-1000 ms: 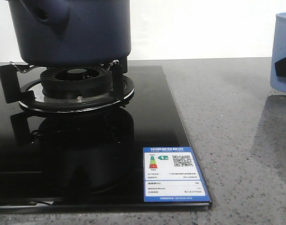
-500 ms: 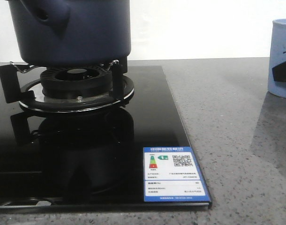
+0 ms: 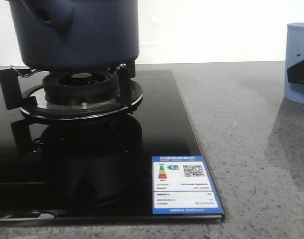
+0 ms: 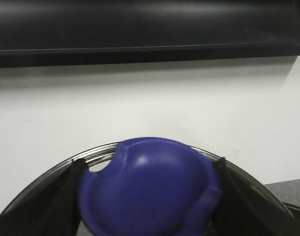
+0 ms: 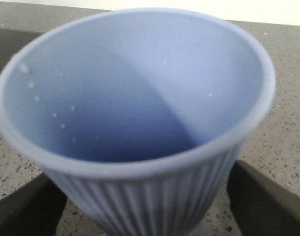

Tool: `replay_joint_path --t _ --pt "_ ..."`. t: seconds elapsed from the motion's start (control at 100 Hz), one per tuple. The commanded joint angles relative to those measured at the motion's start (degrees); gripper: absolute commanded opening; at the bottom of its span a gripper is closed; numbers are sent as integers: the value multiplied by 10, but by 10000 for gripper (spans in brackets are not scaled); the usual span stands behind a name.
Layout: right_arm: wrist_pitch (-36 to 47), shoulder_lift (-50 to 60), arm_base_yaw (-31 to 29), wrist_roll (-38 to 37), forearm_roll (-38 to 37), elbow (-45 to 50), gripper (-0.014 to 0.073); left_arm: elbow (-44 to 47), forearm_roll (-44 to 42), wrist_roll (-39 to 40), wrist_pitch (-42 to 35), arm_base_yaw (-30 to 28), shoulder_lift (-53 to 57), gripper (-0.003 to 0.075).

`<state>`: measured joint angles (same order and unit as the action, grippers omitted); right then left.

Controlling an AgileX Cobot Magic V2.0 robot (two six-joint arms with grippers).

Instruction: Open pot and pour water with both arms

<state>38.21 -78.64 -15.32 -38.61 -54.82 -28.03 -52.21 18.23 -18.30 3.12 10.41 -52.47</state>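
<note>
Front view: we see the pot at upper left of the frame, sitting on the burner of a black glass hob. Its stubby handle with a hole points toward the camera. The top of the pot is cut off by the frame edge, so this view does not tell us whether it is covered. A blue-edged energy label sits at the hob's lower right corner. At the right edge stands a pale blue cup on the grey speckled counter, with a dark finger across its side.

Left wrist view: we see what the front view hides. A glossy blue knob fills the lower centre, held between the left gripper's dark fingers, one pressed against each side. A metal rim curves behind it, against a white wall.

Right wrist view: the cup fills the frame, ribbed outside, with droplets on the inner wall. The right gripper clasps it, fingers on both flanks.
</note>
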Motion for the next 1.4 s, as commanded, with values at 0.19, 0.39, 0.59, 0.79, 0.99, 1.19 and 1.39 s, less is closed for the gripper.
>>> replay_joint_path --t 0.19,0.39,0.59,0.79,0.99,1.19,1.39 --pt "4 52 -5 -18 -20 -7 630 -21 2 0 -67 13 6 340" --pt "-48 122 -5 -66 -52 32 630 -21 3 0 -80 53 6 340" --pt "-67 213 -5 -86 -71 95 630 -21 3 0 -96 98 6 340" --pt "-85 325 -5 -125 -73 137 630 -21 3 0 -102 147 -13 340" --pt "-106 407 -5 -166 -89 152 630 -21 3 0 -117 192 -57 340" --pt "-105 422 -5 -200 -121 152 630 -21 3 0 -150 204 -104 340" --pt "-105 422 -5 -214 -146 152 630 -21 3 0 -160 204 -139 340"
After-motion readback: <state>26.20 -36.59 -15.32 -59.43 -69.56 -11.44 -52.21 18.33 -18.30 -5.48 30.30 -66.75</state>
